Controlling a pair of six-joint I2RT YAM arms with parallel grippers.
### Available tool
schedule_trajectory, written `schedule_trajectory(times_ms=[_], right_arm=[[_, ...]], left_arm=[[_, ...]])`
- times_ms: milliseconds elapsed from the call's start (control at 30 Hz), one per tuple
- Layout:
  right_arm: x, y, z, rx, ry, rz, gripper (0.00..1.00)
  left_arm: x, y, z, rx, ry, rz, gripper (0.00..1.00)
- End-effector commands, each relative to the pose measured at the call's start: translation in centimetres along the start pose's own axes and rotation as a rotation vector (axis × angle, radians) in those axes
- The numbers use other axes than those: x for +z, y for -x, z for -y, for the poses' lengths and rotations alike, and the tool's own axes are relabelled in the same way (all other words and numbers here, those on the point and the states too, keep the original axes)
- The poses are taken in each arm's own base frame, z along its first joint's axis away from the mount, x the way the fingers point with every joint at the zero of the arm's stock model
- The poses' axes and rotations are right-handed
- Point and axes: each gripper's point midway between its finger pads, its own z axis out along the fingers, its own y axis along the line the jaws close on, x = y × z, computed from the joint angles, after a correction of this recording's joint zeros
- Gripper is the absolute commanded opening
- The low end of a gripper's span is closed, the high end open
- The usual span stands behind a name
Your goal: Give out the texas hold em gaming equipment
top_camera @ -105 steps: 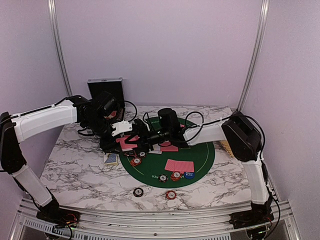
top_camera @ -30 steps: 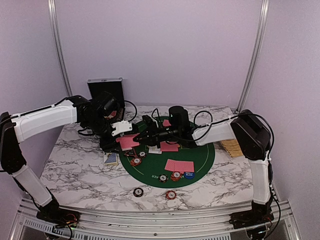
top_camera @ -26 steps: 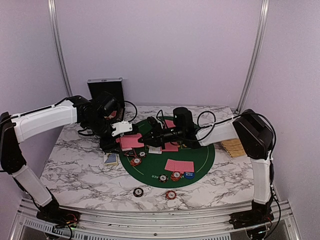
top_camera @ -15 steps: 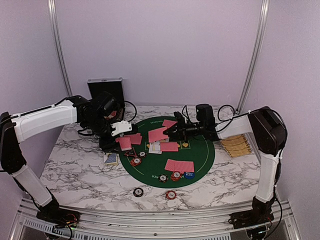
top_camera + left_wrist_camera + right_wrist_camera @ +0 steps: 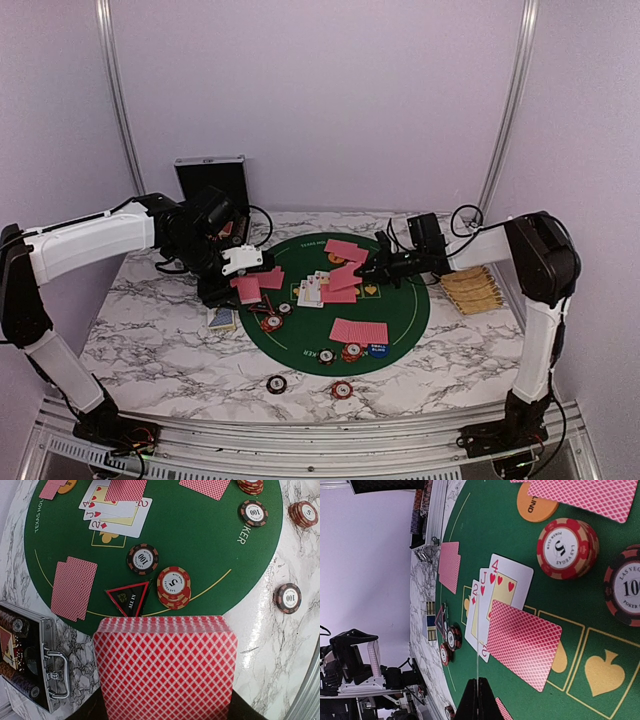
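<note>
Marble bench (image 5: pixel 140 340) carries a round green mat (image 5: pixel 405 315), and you have the black case (image 5: pixel 210 176) at the far left of it, lid up. Your left gripper (image 5: pixel 246 278) hangs over the mat's left edge, pinching the pink-red-backed deck (image 5: pixel 165 670) across its width. Your right gripper (image 5: pixel 477 692) is over the far right part of the mat, pressed together on 1 held card (image 5: pixel 351 268), which its own camera shows only edge-on.

On the mat you can see 3 face-up cards (image 5: pixel 116 509), a 4, a J and a 2, overlapping, with a face-down card (image 5: pixel 522 650) partly over them. A face-down pair (image 5: pixel 73 587) lies near the case. Just beyond the deck, close together, sit a red-orange chip stack (image 5: pixel 173 586), a black 100 chip (image 5: pixel 142 558) and the triangular marker (image 5: pixel 129 597). A black-edged chip (image 5: pixel 277 383) and a red-orange chip (image 5: pixel 342 389) rest on bare marble near the front edge.
</note>
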Motion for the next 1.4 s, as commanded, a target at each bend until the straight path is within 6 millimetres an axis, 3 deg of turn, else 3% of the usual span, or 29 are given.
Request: schedule_trajectory(times_ms=[0,733,900,1067,1367], right_arm=[[0.5,-0.4,2.3,-0.009,-0.078,0.009,0.0],[1.9,-2.4,5.4,-0.048,-0.267,-0.007,0.0],[1.8,-3.1,6.2,-0.053,-0.318,-0.013,0.07],[1.5,-3.2,6.7,-0.083,-0.39,-0.002,0.24],[-0.9,-2.3,5.2,-0.139,-0.486,0.057,0.45]], left_arm=[[-0.8,-0.2,0.1,-0.003,0.005,0.009,0.0],[-0.7,-0.6,0.1,-0.027,0.005,0.004,0.0],[-0.4,-1.2,-0.2,-0.065,0.019,-0.002,0.0],[-0.5,-2.1,-1.0,-0.119,0.053,0.002,0.0],[0.6,-6.4,-2.3,-0.249,0.113,-0.051,0.0]])
